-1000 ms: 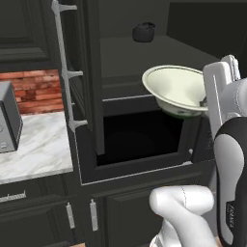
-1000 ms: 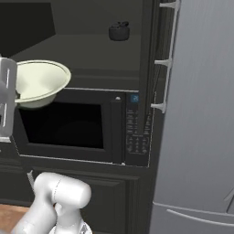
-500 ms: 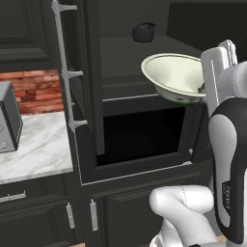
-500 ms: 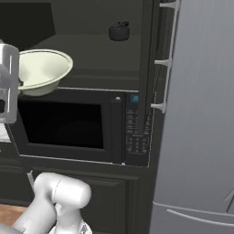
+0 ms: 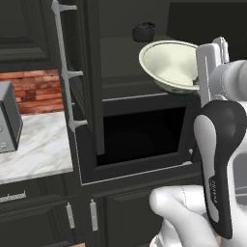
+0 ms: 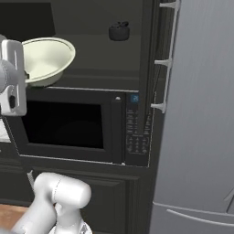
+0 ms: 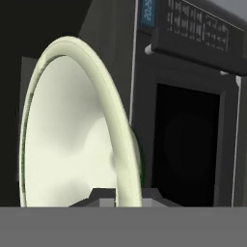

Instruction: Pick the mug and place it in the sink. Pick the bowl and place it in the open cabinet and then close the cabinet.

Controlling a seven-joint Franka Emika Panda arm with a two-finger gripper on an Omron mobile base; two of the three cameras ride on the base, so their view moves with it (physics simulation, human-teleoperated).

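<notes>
Arm up, tool pinched tight

The white arm stands tall with its dark elbow bent. The tool (image 5: 197, 82) is raised high and turned on its side. Its two small fingers (image 7: 103, 195) are squeezed close on the rim of the bowl (image 5: 170, 65).

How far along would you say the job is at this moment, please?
In hand: the hand is shut on the rim of the bowl, carried tilted in front of the open cabinet above the microwave. Left: setting the bowl on the shelf and closing the cabinet door. The mug step cannot be judged here.
</notes>
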